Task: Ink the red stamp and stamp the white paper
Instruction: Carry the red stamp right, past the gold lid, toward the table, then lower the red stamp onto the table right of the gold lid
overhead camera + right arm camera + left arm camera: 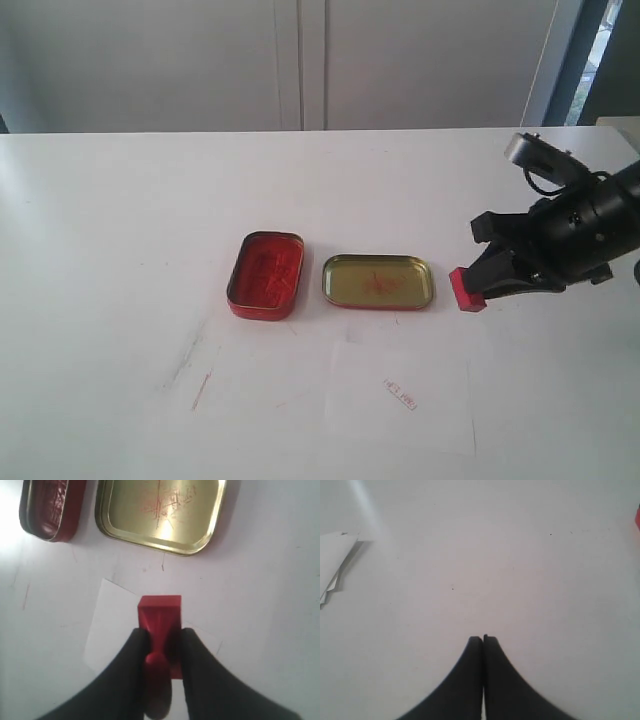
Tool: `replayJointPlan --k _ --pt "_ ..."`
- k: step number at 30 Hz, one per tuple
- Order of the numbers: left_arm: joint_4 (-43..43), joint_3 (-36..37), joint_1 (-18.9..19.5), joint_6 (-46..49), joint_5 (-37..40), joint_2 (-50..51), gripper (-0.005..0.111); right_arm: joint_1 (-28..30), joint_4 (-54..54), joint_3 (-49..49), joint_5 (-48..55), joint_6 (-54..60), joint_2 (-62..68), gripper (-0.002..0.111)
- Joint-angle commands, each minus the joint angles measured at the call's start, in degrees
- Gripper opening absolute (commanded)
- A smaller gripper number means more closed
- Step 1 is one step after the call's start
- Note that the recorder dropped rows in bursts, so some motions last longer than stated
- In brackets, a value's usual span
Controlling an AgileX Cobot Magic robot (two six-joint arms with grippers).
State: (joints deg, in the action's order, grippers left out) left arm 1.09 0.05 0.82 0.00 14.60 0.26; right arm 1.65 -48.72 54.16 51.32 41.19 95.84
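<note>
My right gripper [482,284] is shut on the narrow handle of the red stamp [466,290], held in the air just right of the gold-lined lid [378,281]. In the right wrist view the fingers [135,650] clamp the red stamp [159,615], its block base pointing away, with the white paper [112,625] behind it. The white paper [400,405] lies near the front edge and bears a small red stamped mark [399,394]. The open red ink tin [266,274] sits left of the lid. My left gripper [483,640] is shut and empty over bare table, out of the exterior view.
The white table [120,230] has faint red smears at front left [200,390]. The ink tin [50,507] and lid [160,512] show side by side in the right wrist view. White sheets [335,560] lie at the edge of the left wrist view.
</note>
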Motion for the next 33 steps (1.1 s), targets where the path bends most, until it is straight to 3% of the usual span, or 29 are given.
replayJointPlan --k 1,19,33 --pt "0.16 -0.05 -0.24 0.00 -0.04 -0.26 0.000 2.43 -7.67 -1.64 -0.36 7.69 3.06 0.000" --pt "0.16 -0.05 -0.24 0.00 -0.04 -0.26 0.000 2.56 -14.70 -1.64 -3.11 12.69 14.31 0.000" --pt "0.16 -0.05 -0.24 0.00 -0.04 -0.26 0.000 2.56 -14.48 -1.64 -4.02 12.58 14.55 0.000"
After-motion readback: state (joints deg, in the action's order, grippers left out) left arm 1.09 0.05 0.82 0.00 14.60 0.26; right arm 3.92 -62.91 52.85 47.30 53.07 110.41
